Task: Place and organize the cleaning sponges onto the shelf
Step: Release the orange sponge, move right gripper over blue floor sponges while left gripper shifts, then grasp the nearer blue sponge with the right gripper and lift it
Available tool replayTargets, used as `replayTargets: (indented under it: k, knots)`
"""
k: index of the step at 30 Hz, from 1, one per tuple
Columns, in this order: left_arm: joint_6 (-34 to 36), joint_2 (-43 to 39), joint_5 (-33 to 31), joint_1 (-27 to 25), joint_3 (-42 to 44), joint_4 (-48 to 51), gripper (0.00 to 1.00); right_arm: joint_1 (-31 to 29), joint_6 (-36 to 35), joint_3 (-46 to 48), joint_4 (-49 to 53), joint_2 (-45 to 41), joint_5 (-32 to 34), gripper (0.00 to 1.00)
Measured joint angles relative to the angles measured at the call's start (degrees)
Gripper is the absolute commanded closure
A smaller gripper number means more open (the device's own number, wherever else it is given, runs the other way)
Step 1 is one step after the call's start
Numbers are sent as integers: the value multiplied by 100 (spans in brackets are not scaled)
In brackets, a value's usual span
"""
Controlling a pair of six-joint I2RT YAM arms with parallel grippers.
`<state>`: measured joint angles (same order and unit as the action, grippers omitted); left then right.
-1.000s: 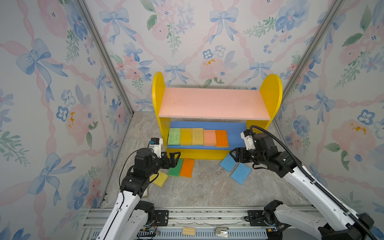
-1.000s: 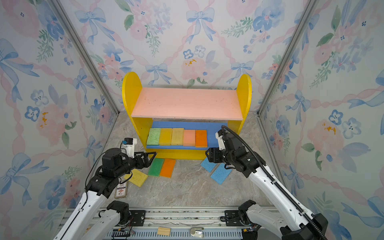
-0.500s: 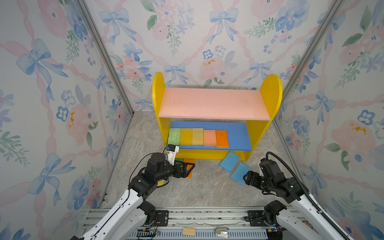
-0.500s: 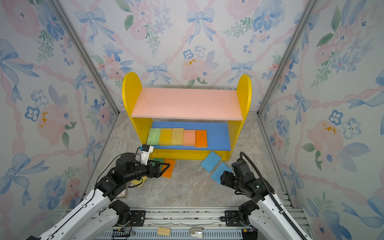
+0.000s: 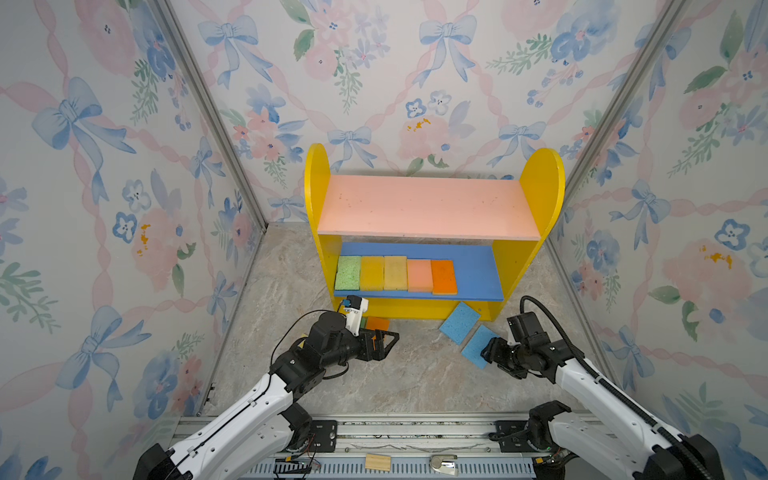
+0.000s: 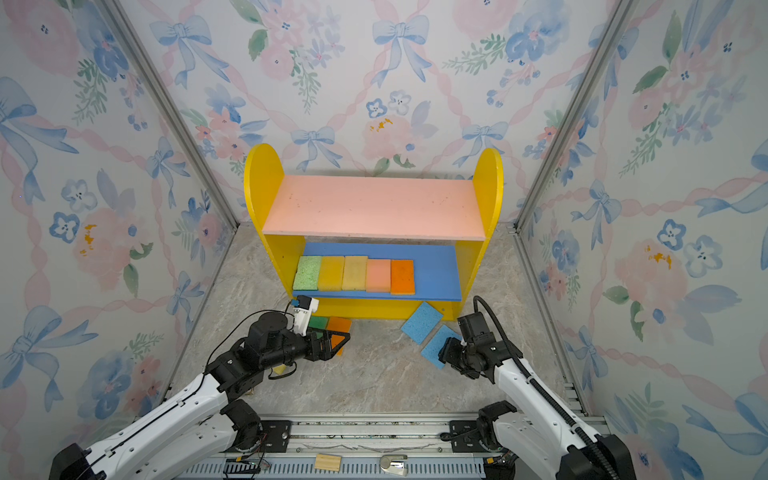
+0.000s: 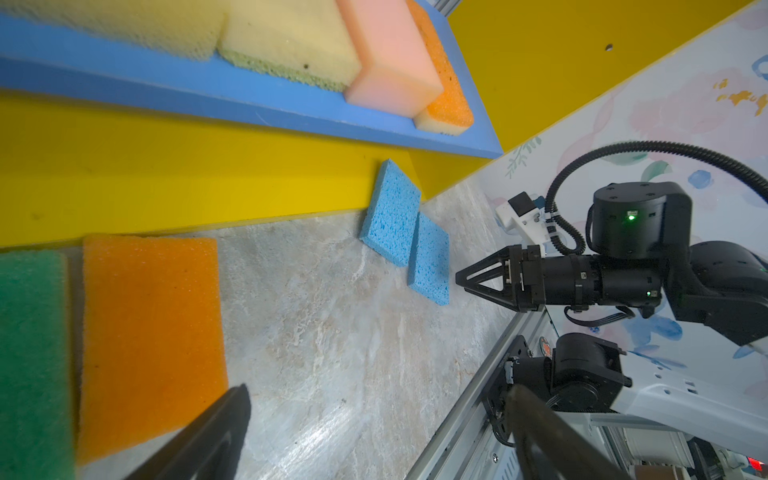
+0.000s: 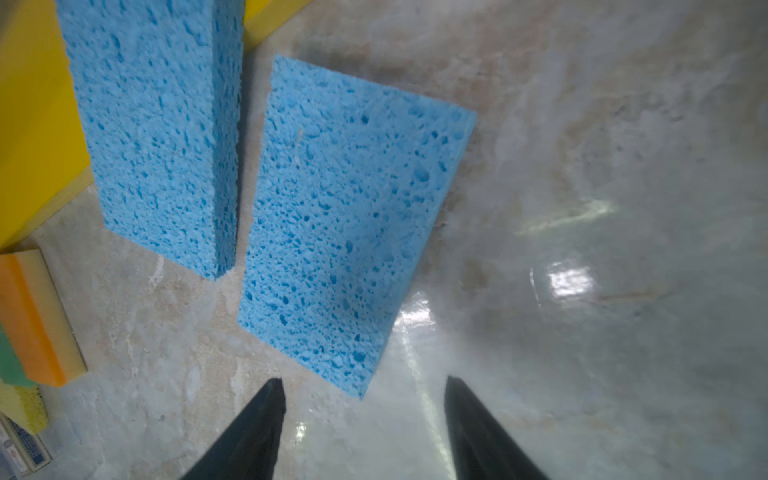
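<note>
On the blue lower board [image 5: 473,272] of the shelf [image 5: 540,187], five cleaning sponges lie edge to edge from the left panel: a green sponge [image 5: 348,273], two yellow sponges [image 5: 372,273], a peach-pink sponge [image 5: 419,275] and an orange sponge [image 5: 444,276]. Packed that tightly, the row leaves the right end free, I'd guess for more.

Down on the marbled floor [image 5: 415,374], the far blue sponge [image 5: 459,323] seems propped against the shelf's yellow foot, and the near blue sponge [image 8: 340,216] lies flat just beside it. The right gripper [image 8: 361,386] sits low, just short of the near one's corner. Its jaws are partly apart with nothing between them, lined up, I reckon, to take that sponge by an edge. The left gripper [image 7: 378,390] hovers with jaws spread wide and empty, one finger over a loose orange sponge [image 7: 149,332] that lies beside a dark green sponge [image 7: 29,353].

As for writing, a small printed card [image 8: 20,440] shows blue print, too blurred to read. I can make out no brand on the arms.
</note>
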<state>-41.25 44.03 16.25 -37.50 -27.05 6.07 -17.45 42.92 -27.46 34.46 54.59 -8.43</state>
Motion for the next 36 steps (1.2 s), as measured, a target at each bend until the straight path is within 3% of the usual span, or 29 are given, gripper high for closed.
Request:
replayTargets:
  k: [11,22,27,32,36]
  knots:
    - [-42,-74,-90,0,33,-44,2,210,-52,103,-785,708,-131,46]
    - [-105,-68,-144,0,157,-146,2,315,-146,236,-1130,903,-184,85]
    - [-164,-68,-133,0,297,-291,2,317,-223,236,-835,538,-81,91]
    - [-308,-33,15,0,374,-518,2,297,-354,197,-138,-365,-61,93]
    - [-638,129,317,0,540,-1054,2,-52,-409,144,240,-1019,-297,97]
